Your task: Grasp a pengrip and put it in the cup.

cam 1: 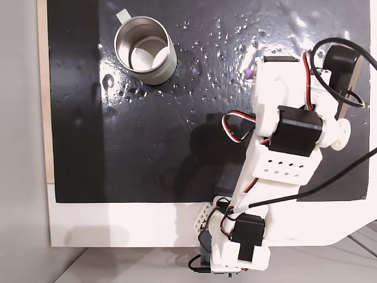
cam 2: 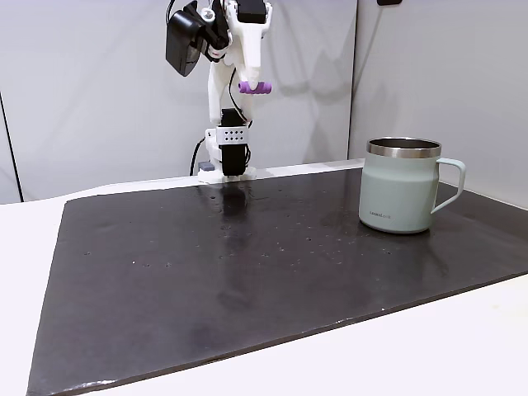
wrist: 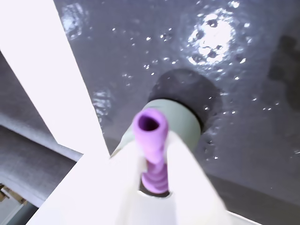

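- Steel-rimmed and pale green-grey on the outside, your cup (cam 2: 402, 186) stands upright on the black mat (cam 2: 247, 272) at the right of the side fixed view, handle pointing right; from above it sits at the far left of the mat (cam 1: 147, 147), and nothing shows on its shiny floor.
- Moving right in that side view's terms means going left first: the gripper (cam 2: 250, 81) is high in the air at the far end of the mat, well apart from the cup.
- Its jaws are pinching the purple pengrip (cam 2: 255, 87), which lies roughly level and pokes out to the right of the white fingers.
- The wrist view confirms the hold: the ribbed pengrip (wrist: 152, 140) sits clamped between the two white fingers (wrist: 187, 168), open end toward the camera, with the cup (wrist: 185, 119) blurred behind it.
- You are in the carry step, I judge: grasp made, drop not yet done.
- Next you would need to bring the gripper over the cup's mouth, centre the pengrip inside the rim, then release it.
- Count: one pengrip, one cup, one arm, one mat.
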